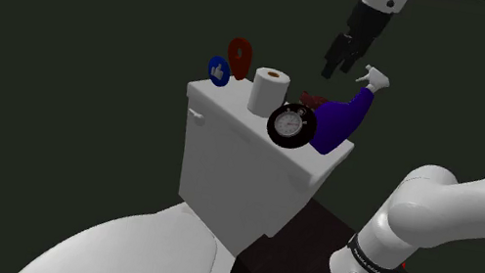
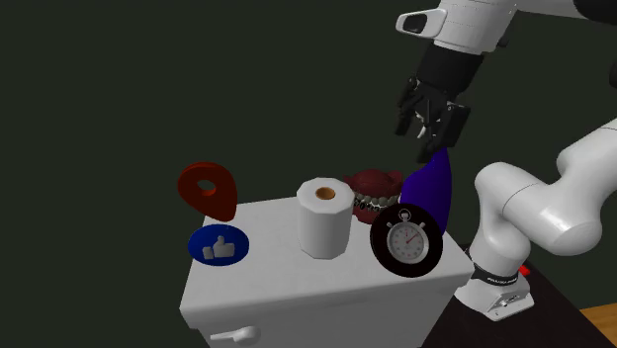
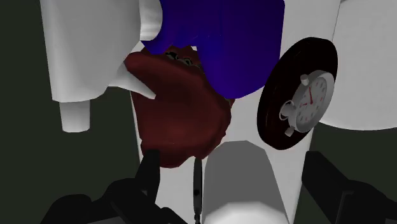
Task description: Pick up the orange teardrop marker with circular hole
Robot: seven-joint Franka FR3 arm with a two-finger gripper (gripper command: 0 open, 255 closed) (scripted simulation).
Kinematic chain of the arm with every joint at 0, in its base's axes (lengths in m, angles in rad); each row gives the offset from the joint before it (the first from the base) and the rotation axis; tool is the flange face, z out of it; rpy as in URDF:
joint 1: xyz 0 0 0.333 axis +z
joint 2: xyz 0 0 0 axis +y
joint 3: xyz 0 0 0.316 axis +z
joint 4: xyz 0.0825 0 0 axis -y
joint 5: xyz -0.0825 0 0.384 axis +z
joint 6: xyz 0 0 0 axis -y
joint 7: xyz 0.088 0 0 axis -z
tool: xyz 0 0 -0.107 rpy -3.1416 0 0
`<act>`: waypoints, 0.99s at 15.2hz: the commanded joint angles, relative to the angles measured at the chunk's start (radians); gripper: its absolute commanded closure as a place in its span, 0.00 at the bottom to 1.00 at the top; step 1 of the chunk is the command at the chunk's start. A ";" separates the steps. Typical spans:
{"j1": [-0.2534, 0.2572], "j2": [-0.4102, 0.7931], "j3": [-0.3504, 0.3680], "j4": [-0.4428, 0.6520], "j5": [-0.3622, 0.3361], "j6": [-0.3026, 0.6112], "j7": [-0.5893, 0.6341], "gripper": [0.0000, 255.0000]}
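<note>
We judge the task barely begun: the all-black two-finger gripper (image 1: 341, 61) hangs wide open and empty above the purple spray bottle with a white trigger nozzle; the red-orange teardrop marker with a round hole (image 1: 236, 70) stands well apart, at the shoulder view's left end of the white toilet tank (image 1: 227, 163), just beside the blue thumbs-up disc (image 1: 218, 70); reaching, grasping and lifting remain; we see no container, only the tank top bearing these things.

Between hand (image 1: 338, 69) and marker (image 1: 238, 58) stand roll (image 1: 269, 91) and stopwatch (image 1: 291, 126).
</note>
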State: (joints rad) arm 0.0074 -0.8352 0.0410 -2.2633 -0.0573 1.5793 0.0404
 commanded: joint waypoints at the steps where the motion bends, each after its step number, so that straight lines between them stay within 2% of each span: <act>1: 0.000 0.000 0.000 0.000 0.000 0.000 0.000 0.00; 8: -0.003 0.238 -0.052 0.103 0.004 0.158 -0.048 0.00; 15: 0.001 0.490 -0.098 0.272 0.035 0.263 -0.105 0.00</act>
State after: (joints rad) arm 0.0072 -0.3810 -0.0517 -2.0164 -0.0287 1.8286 -0.0580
